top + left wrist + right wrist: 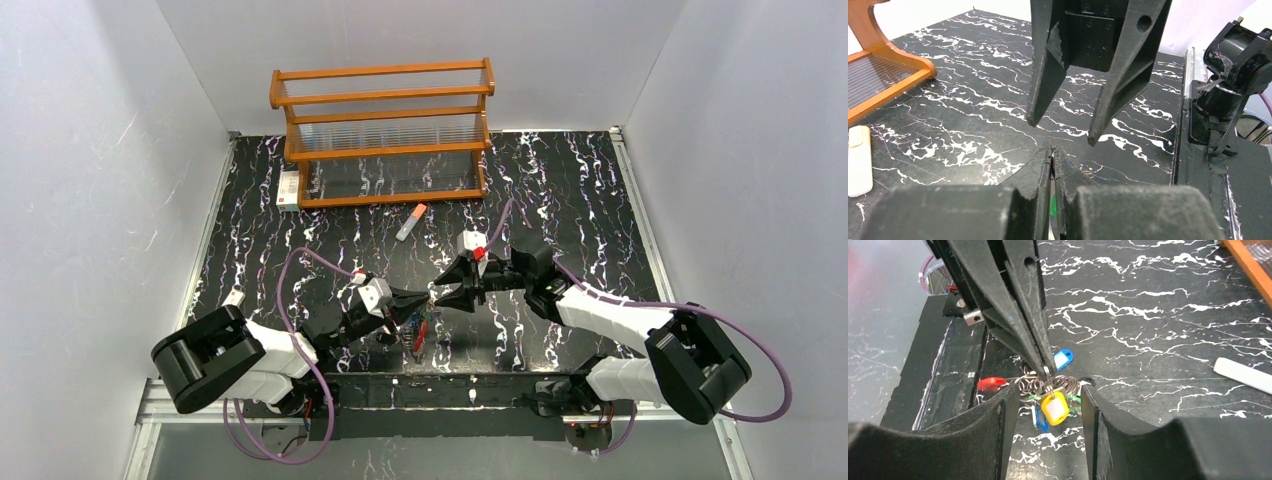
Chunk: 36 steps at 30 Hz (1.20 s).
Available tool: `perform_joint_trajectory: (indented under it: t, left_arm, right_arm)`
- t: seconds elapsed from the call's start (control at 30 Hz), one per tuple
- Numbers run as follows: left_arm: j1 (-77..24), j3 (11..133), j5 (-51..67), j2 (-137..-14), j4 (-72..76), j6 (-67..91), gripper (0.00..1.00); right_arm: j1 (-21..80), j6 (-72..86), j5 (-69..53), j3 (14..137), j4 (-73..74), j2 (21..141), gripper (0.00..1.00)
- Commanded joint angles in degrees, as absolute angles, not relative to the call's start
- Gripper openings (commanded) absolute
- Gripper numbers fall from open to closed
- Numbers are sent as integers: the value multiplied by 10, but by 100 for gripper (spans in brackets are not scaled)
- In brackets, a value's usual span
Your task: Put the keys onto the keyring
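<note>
The black, white-veined tabletop (560,200) carries a wooden rack (385,130) at its far edge. Near the front edge the two arms meet tip to tip.

The right claw (1060,131) stands open, its two dark fingers spread wide and touching nothing. The bunch of keys sits just in front of its gap.

The left claw (1046,368) is pressed shut, its tips pinching the thin wire of the keyring (991,384) at the top of the bunch. From its own wrist camera a bit of a green key head shows between the closed fingers.

The keyring is a thin silvery-white loop. A red key head lies out to one side, over the edge of the dark strip beside the tabletop. At the pinched end several small wire rings crowd together.

The keys (1054,407) cluster just below the left claw's tips. They have bright plastic heads. A yellow one is foremost, a blue one lies behind it, another blue one is half hidden beneath, and green shows at the edges. Whether they hang or rest on the tabletop is unclear.

A grey stick with an orange cap (410,222) lies well apart, near the rack.
</note>
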<state>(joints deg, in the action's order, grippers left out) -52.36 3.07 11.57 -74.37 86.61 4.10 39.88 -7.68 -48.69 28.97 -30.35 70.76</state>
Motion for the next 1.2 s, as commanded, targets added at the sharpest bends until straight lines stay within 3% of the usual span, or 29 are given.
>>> perform_joint_trajectory:
  t: [0.0, 0.43, 0.53, 0.7, 0.9, 1.0, 1.17]
  left_arm:
    - [-526, 31, 122, -727, 906, 40, 0]
    - [-526, 33, 127, -716, 906, 38, 0]
    - [-526, 35, 128, -715, 906, 39, 0]
    - [-526, 34, 126, -711, 906, 38, 0]
    - [-526, 32, 112, -707, 906, 38, 0]
    - [-526, 31, 110, -706, 906, 31, 9]
    - [-526, 25, 99, -700, 903, 11, 35]
  right_arm:
    - [399, -24, -473, 289, -393, 726, 56]
    - [399, 42, -537, 301, -474, 804, 42]
    - [400, 57, -544, 301, -498, 815, 30]
    - [399, 64, -552, 304, -508, 825, 1]
    - [399, 13, -539, 307, -442, 802, 1]
    - [400, -34, -523, 320, -369, 786, 1]
    - [399, -113, -486, 348, -224, 768, 1]
